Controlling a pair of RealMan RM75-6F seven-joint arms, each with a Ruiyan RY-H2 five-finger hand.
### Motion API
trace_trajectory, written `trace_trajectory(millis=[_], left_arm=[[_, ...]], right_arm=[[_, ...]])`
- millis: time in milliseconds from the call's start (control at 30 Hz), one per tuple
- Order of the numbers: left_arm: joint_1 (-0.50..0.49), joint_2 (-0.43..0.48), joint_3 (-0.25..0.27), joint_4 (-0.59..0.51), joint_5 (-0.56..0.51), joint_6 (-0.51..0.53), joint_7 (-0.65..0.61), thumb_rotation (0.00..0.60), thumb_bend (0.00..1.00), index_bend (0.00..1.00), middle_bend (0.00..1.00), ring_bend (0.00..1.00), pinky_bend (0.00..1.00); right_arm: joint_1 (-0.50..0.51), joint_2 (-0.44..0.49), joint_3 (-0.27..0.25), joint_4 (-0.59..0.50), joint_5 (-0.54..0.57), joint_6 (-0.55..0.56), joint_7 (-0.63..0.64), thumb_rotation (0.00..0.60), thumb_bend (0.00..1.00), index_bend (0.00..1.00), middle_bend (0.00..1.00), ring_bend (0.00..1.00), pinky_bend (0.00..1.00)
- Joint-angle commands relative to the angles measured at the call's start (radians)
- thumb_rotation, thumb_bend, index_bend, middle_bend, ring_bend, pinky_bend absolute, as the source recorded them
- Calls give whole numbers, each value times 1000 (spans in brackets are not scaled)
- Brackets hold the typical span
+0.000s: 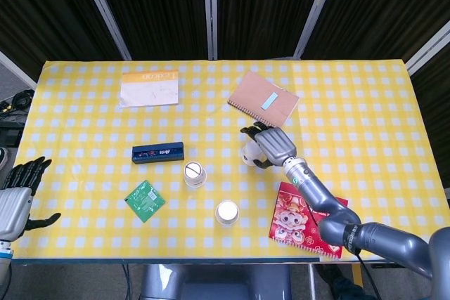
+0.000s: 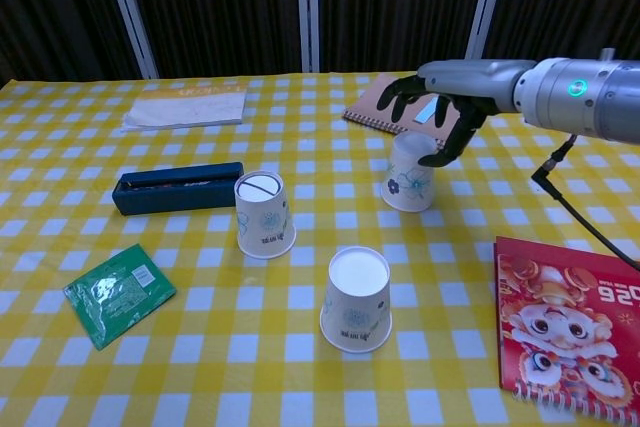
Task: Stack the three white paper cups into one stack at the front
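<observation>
Three cups inverted; right hand spread over far cup; notebook behind.

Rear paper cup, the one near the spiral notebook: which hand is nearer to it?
Right. The right hand is over the rear paper cup, fingers draped around its top. The left hand hovers by the table's front left edge.
</observation>
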Motion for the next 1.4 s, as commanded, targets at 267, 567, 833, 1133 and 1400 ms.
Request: trace_trajectory(millis=[267, 567, 833, 1133, 1400], left_arm=[[-3, 0, 1, -2, -6, 0, 4, 600, 0, 0, 0, 0, 0], [-5, -1, 4, -3, -8, -2, 9, 600, 0, 0, 0, 0, 0], [-3, 9, 11, -10, 10, 2, -11, 600, 0, 0, 0, 0, 0], [-4, 28, 25, -6, 47, -9, -70, 600, 0, 0, 0, 0, 0], [-2, 40, 51, -16, 107, -10, -87, 600, 0, 0, 0, 0, 0]], right_arm=[[30, -62, -23, 66, 32, 23, -21, 600, 222, 251, 349, 306, 470], [27, -74, -34, 74, 29, 72, -22, 600, 383, 412, 448, 400, 594], [-5, 26, -34, -75, -33, 135, 2, 600, 393, 420, 456, 400, 594], [-105, 265, -93, -461, -220, 265, -13, 600, 404, 420, 464, 414, 596], [-158, 356, -224, -600, -549, 328, 43, 600, 431, 420, 470, 423, 603]])
